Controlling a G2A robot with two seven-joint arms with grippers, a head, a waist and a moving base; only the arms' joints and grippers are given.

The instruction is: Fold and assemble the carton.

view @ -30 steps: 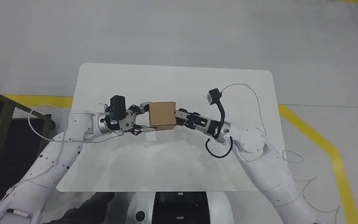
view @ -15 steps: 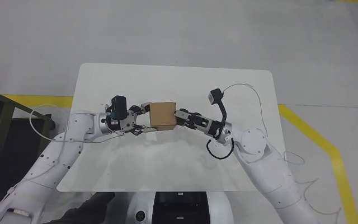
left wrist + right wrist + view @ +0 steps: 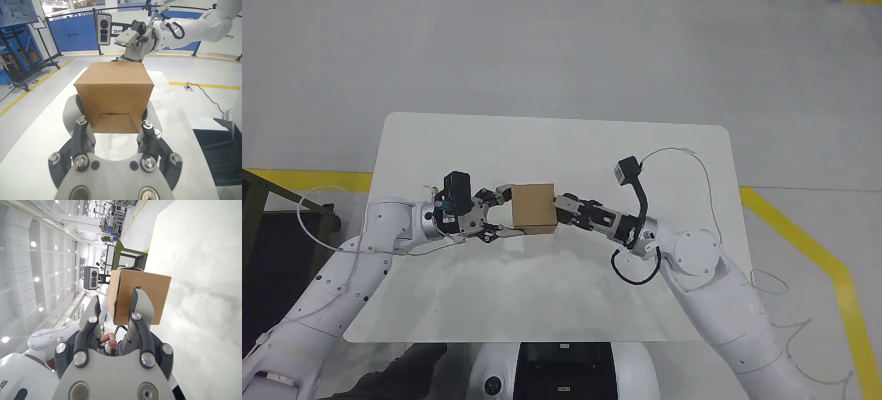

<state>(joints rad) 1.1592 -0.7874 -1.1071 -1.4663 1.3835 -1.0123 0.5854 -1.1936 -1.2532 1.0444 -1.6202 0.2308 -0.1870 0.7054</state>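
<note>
- The carton [image 3: 533,207] is a brown cardboard box, already formed into a cube-like shape. It sits between the two grippers over the middle of the white desk [image 3: 542,300].
- In the left wrist view the carton [image 3: 113,89] has its top face closed and flat. The end facing the camera shows panels folded inward along slanting creases down to a recessed square.
- It is lifted well off the desk [image 3: 47,121], and its underside does not touch.
- The left gripper [image 3: 500,211] is closed on the carton. In its own view the left gripper [image 3: 113,113] has one finger against each side wall, low on the end nearest the wrist.
- The right gripper [image 3: 560,209] meets the opposite end of the carton, its arm stretched in from the other side of the desk.
- In the right wrist view the right gripper [image 3: 116,294] has its jaws apart. One finger has only its tip against a broad face of the carton [image 3: 147,294], and the other stands off the neighbouring face with a visible gap.
- The carton's corner thus sits between the two right fingers.
- From the left wrist view, the right gripper [image 3: 130,51] shows behind the carton's far top edge, one finger raised above it.
- A yellow line [image 3: 802,235] runs across the floor beside the desk.
</note>
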